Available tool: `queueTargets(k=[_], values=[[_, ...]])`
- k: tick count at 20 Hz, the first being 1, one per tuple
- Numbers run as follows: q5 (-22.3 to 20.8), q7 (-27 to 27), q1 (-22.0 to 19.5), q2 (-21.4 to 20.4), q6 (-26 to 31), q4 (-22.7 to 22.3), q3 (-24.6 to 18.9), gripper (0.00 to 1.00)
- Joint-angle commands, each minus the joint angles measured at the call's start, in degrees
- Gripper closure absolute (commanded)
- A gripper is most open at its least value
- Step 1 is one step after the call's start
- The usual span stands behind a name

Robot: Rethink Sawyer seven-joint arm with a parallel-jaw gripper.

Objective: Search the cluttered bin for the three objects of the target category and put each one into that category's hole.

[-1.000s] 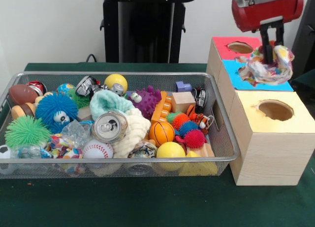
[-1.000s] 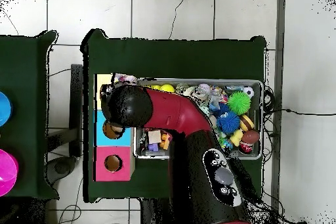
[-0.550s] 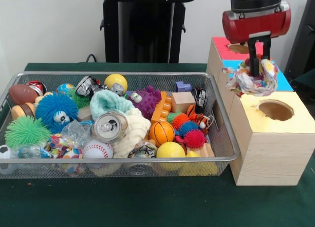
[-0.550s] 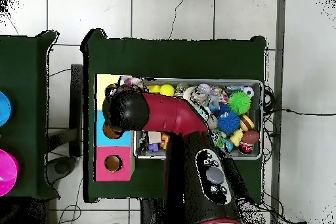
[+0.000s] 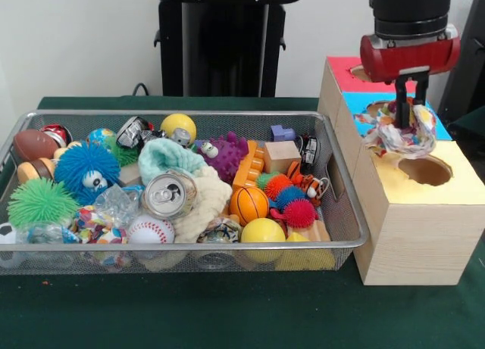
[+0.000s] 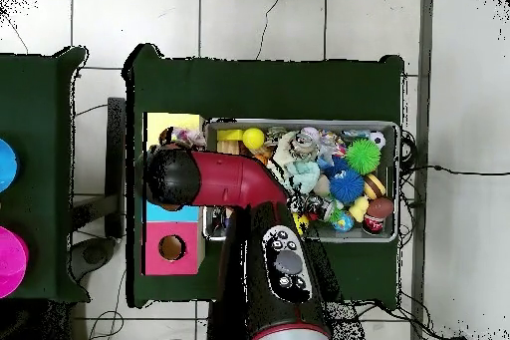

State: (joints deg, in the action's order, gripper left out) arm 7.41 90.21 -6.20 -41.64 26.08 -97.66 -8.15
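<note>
My gripper (image 5: 406, 122) is shut on a multi-coloured crumpled plastic wrapper (image 5: 400, 139), which hangs just above the boxes where the blue top (image 5: 358, 114) meets the yellow top. The yellow box's round hole (image 5: 424, 169) lies slightly right of and in front of the wrapper. A red-topped box with its own hole (image 5: 356, 71) stands behind. In the overhead view the arm's head (image 6: 174, 178) covers the gripper, and the wrapper shows at the yellow box (image 6: 164, 122).
The wire bin (image 5: 227, 247) beside the boxes holds several toys: a baseball (image 5: 150, 229), a soda can (image 5: 168, 194), a small basketball (image 5: 248, 204), a yellow ball (image 5: 262, 232), a blue fuzzy ball (image 5: 86, 169) and a wooden block (image 5: 282, 156).
The gripper has come down with the wrapper, swinging left and then back right, from over the blue top towards the yellow box's hole.
</note>
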Motion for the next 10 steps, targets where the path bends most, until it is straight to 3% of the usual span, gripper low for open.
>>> queueTargets(k=[1, 10], values=[[2.99, 16.79, 2.24, 3.77, -3.51, 1.25, 2.84, 1.00], [5.50, 16.42, 4.56, 4.18, -5.93, 2.46, 4.53, 1.00]])
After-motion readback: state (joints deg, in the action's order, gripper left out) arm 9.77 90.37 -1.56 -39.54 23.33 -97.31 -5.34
